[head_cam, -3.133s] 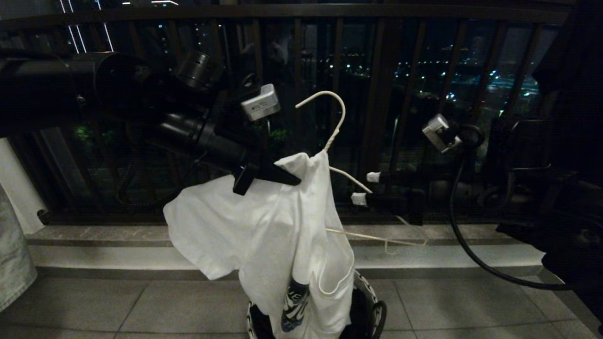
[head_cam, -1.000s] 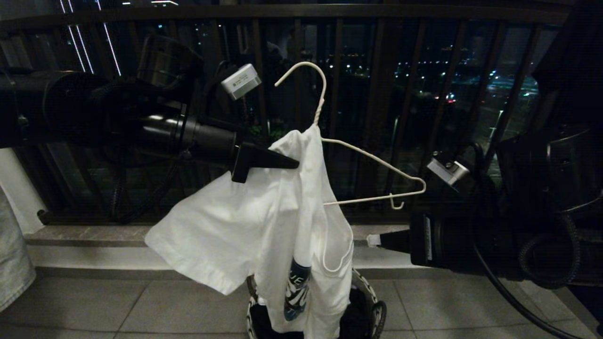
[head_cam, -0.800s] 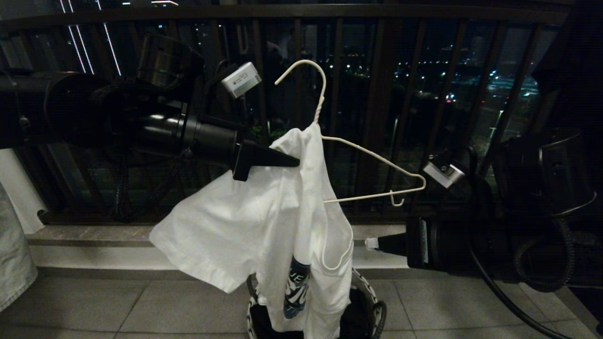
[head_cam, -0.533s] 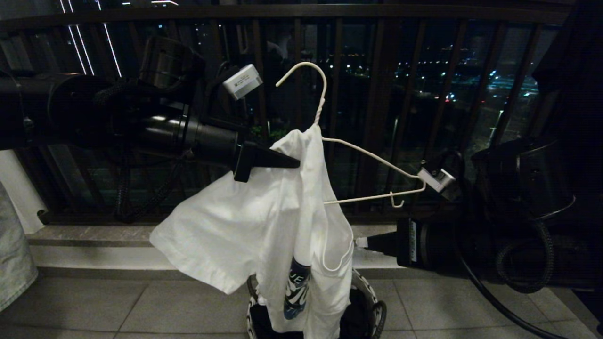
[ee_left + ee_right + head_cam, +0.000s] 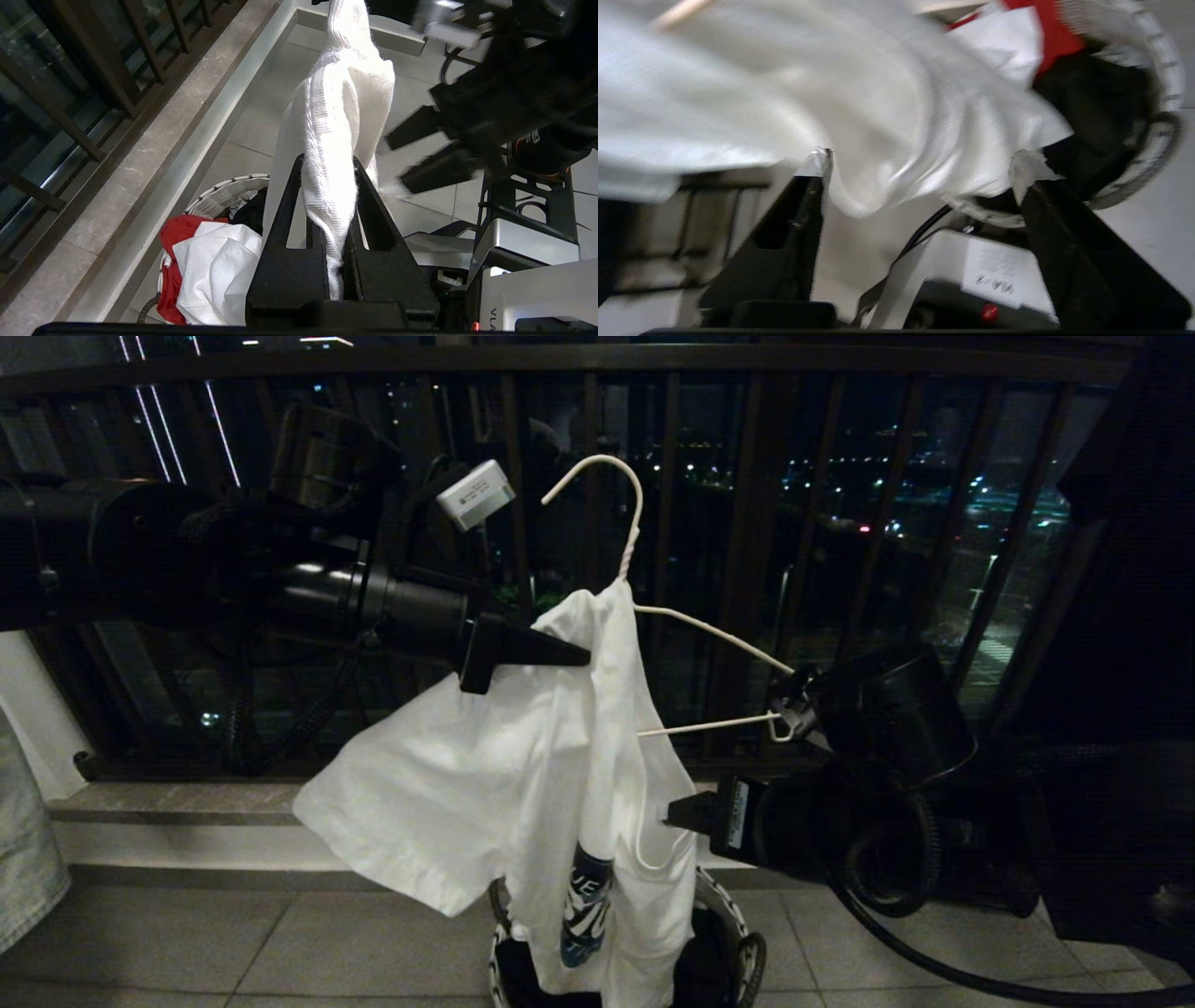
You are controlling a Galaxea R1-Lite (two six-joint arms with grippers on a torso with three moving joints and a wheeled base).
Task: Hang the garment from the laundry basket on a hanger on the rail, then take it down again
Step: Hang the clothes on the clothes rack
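Head view: hanger point(image 5: 631, 527) hook up, bare arm toward right gripper point(image 5: 674, 812).

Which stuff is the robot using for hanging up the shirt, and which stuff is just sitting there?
Using: white T-shirt, white wire hanger, woven basket, left gripper, right gripper.
Just there: red cloth, balcony railing.

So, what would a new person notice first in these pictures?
A white short-sleeved T-shirt hangs bunched in mid-frame from a thin white wire hanger, pinched by the left hand. Its tail reaches into the small round woven basket below. The right hand, open, is at its right edge.
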